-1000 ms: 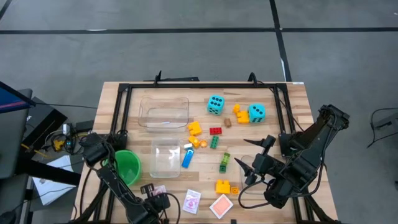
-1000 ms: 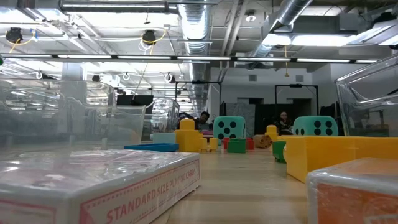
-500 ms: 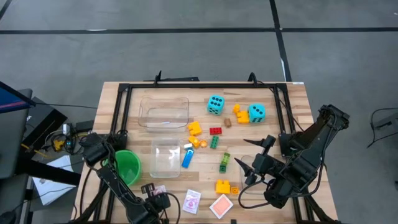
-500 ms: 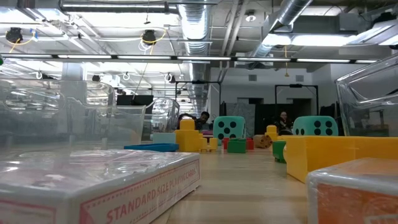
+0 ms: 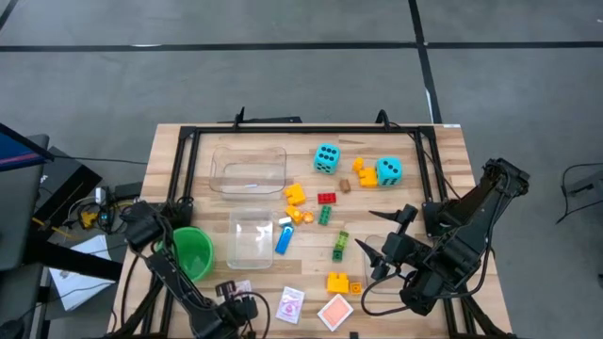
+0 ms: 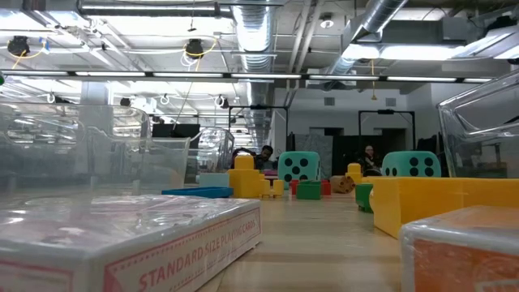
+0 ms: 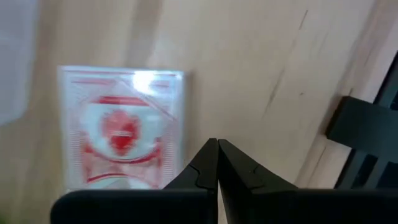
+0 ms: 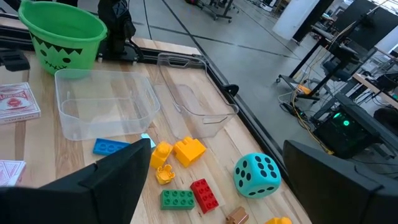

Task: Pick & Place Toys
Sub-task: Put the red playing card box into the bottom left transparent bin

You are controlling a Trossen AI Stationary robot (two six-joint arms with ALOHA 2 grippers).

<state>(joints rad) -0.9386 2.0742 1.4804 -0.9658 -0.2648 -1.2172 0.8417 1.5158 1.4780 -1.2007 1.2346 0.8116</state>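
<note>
arms: dark, jointed | left gripper (image 7: 216,177) fingers: black, tapered

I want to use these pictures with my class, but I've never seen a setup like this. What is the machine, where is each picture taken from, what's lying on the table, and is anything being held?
It is a robot with two dark arms at a wooden table. One picture looks straight down, one looks level across the tabletop, and two come from cameras on the arms' wrists. On the table lie two cyan dice, small coloured bricks, packs of playing cards, clear bins and a green cup. The left tool is shut, above a card pack, holding nothing. The right tool is open and empty, near the table's right edge.
</note>
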